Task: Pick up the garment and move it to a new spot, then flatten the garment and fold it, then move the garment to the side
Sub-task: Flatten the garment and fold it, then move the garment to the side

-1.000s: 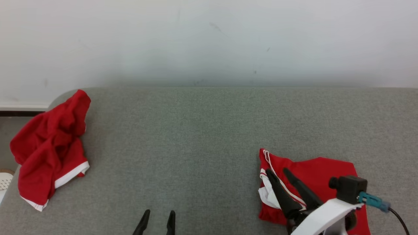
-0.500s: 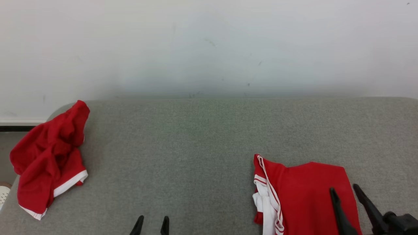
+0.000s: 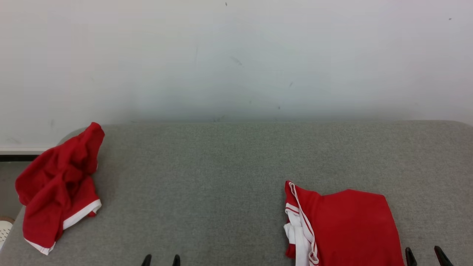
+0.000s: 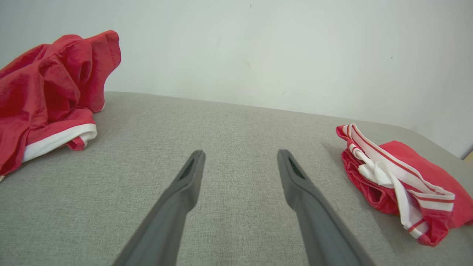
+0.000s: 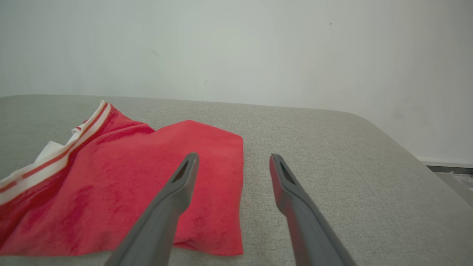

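at the lower right of the head view, the folded red garment (image 3: 343,225) lies flat on the grey table (image 3: 207,177). its band of white and red stripes runs down its left side. nothing holds it.

right beside its lower right corner, at the bottom edge of the frame, the tips of the right gripper (image 3: 423,253) poke up. the two dark fingers stand wide apart and there is nothing between them. in the right wrist view the left finger shows in front of the red cloth, near its right edge. the right finger shows in front of bare grey table.

at the bottom edge of the head view, a bit left of the middle, the tips of the left gripper (image 3: 162,258) show. it is spread wide too and has hold of nothing. in the left wrist view its fingers point over bare table, with the folded garment at the right of the frame.

at the left of the head view, a crumpled red garment (image 3: 59,184) with a white hem sits in a heap at the table's left edge. it is well apart from the folded one. a white wall (image 3: 236,55) fills the top of the frame.
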`<state>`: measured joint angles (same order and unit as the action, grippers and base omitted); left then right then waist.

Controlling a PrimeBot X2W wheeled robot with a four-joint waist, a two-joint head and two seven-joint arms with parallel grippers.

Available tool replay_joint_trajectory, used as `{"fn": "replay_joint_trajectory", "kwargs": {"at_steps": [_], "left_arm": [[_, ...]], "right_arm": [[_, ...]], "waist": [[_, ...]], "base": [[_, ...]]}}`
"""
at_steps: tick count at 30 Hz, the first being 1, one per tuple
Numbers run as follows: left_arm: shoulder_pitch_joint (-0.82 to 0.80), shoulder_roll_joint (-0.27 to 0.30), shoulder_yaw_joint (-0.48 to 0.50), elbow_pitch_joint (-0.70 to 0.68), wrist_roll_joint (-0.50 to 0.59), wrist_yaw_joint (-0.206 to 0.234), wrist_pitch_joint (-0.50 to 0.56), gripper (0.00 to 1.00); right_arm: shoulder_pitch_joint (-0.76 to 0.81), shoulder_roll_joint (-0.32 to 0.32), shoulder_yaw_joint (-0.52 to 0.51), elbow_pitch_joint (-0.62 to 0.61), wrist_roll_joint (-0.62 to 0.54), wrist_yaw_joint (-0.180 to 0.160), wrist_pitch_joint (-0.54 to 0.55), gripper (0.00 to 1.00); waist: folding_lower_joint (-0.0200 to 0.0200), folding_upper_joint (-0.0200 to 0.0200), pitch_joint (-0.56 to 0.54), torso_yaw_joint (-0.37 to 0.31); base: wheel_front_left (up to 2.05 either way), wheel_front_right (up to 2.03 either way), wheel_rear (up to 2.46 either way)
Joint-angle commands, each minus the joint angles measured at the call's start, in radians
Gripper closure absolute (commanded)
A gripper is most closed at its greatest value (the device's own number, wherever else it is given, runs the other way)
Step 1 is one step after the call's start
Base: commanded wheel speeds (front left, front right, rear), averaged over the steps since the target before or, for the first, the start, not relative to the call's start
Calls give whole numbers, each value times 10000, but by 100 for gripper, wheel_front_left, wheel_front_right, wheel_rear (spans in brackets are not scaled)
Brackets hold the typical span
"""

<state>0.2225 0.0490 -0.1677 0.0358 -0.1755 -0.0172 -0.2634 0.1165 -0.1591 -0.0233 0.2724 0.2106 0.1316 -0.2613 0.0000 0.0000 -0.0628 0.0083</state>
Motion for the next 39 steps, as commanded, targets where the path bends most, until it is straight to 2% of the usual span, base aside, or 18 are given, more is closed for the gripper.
{"fn": "replay_joint_trajectory", "kwargs": {"at_steps": [1,16,19,23,26,32,35,39], "left_arm": [[171,31,51,-14,153,18,-14,0],[266,32,182,-78,162,1,-14,0],[243,32,194,-83,143,7,-14,0],[177,31,130,-18,125,-5,-14,0],[91,32,45,2,191,-19,-14,0],[91,32,59,112,244,-66,-14,0],[-61,32,34,126,274,-103,-14,0],[-249,32,40,251,360,-190,-14,0]], "right_arm": [[219,6,-75,48,-120,-21,-37,0],[236,19,-172,211,31,-21,-37,0],[5,-98,-2,269,372,-21,-37,0],[-568,-565,580,453,1276,-21,224,0],[-1019,-968,902,429,2282,-21,1290,0],[-1786,-1798,1142,491,4363,-19,4521,0],[-2184,-2031,1044,734,5027,-19,5640,0],[-2668,-2242,1226,1117,5395,-19,6485,0]], "waist": [[0,0,-34,14],[0,0,-46,116],[0,0,26,70],[0,0,192,-1],[0,0,330,10],[0,0,594,81],[0,0,822,158],[0,0,1096,345]], "base": [[0,0,0],[0,0,0],[0,0,0],[0,0,0],[0,0,0],[0,0,0],[0,0,0],[0,0,0]]}}
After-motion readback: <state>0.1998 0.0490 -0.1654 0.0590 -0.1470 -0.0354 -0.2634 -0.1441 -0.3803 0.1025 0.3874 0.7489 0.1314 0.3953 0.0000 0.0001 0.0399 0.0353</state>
